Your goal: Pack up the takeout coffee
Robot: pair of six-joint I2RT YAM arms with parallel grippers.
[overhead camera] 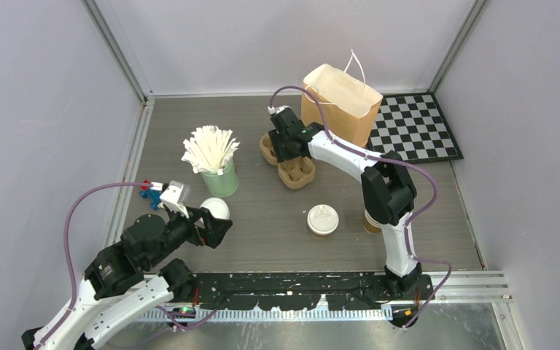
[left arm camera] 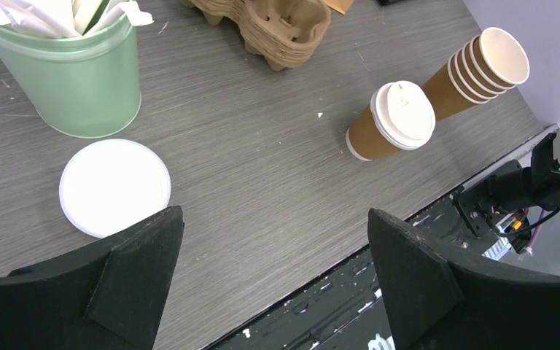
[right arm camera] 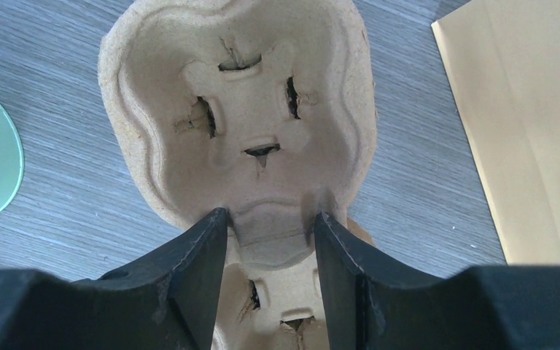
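Observation:
The takeout coffee (overhead camera: 322, 220), a brown paper cup with a white lid, stands on the table's near middle; it also shows in the left wrist view (left arm camera: 394, 120). My right gripper (overhead camera: 290, 154) is down on a pulp cup carrier (overhead camera: 297, 172) next to the open brown paper bag (overhead camera: 341, 102). In the right wrist view its fingers (right arm camera: 270, 215) are closing on both sides of the carrier's (right arm camera: 240, 109) middle ridge. My left gripper (overhead camera: 222, 227) is open and empty at the near left, jaws wide apart (left arm camera: 273, 211), well left of the coffee.
A loose white lid (overhead camera: 215, 209) lies by my left gripper, also in its wrist view (left arm camera: 114, 187). A green tin (overhead camera: 219, 179) holds white packets. A stack of lidless cups (left arm camera: 481, 69) stands right of the coffee. A checkered mat (overhead camera: 417, 128) lies far right.

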